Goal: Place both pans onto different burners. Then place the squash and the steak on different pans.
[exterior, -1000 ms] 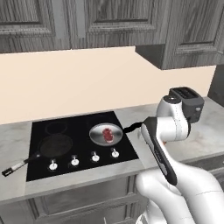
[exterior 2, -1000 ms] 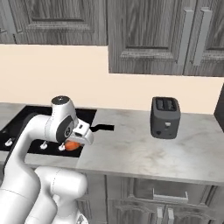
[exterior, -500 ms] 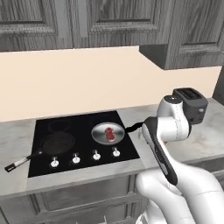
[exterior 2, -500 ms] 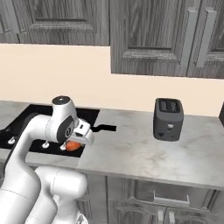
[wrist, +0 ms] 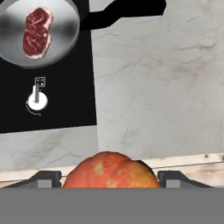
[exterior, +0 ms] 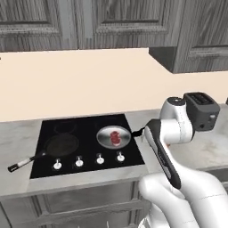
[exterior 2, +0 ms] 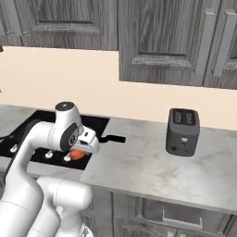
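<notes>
Nearest, in hand view: two-finger gripper (wrist: 109,178) at 6 o'clock, jaws spread wide and pinching the roundish orange squash (wrist: 110,171) between dark fingertips (wrist: 46,178). Squash also seen under the hand in right base view (exterior 2: 77,154), above the front right corner of the flat black glass cooktop (exterior 2: 95,124). Beyond, grey marble counter (wrist: 166,83) toward 2 o'clock. Small white knob (wrist: 36,101) at 9 o'clock. Shiny silver steel pan (wrist: 46,37) at 11 o'clock on a right burner, holding flat dark-red marbled steak (wrist: 37,32); black handle pointing out over counter. Matte black pan (exterior: 60,144) on left burner, 9 o'clock of silver pan, apart from it. Farthest right, dark grey toaster (exterior 2: 183,131) on counter.
</notes>
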Available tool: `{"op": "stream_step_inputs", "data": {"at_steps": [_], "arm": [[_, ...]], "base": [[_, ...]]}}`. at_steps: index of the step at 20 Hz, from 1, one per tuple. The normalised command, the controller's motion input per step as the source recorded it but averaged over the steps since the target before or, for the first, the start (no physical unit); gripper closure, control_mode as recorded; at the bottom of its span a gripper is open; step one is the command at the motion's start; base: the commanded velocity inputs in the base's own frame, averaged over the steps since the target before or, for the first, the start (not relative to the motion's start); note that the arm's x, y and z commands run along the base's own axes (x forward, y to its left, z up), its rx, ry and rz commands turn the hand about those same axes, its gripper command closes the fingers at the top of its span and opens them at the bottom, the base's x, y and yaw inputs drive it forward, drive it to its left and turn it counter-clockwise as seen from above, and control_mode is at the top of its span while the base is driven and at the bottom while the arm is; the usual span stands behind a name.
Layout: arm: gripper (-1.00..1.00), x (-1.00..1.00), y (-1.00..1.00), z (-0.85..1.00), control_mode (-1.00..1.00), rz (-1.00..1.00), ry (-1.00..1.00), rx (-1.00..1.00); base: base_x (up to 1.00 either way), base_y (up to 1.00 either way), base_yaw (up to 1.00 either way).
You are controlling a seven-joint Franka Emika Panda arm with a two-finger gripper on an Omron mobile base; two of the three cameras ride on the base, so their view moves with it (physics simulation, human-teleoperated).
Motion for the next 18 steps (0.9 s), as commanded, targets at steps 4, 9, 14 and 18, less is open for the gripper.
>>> {"op": "stream_step_inputs", "data": {"at_steps": [4, 9, 14, 18], "arm": [[1.00, 0.00, 0.00, 0.00, 1.00, 0.00, 0.00, 0.00], [1.00, 0.00, 0.00, 0.00, 1.00, 0.00, 0.00, 0.00], [1.00, 0.00, 0.00, 0.00, 1.00, 0.00, 0.00, 0.00], [1.00, 0.00, 0.00, 0.00, 1.00, 0.00, 0.00, 0.00]], "base": [[0.78, 0.24, 0.28], [0.41, 0.29, 0.14], [0.05, 0.08, 0.00], [0.00, 0.00, 0.00]]}}
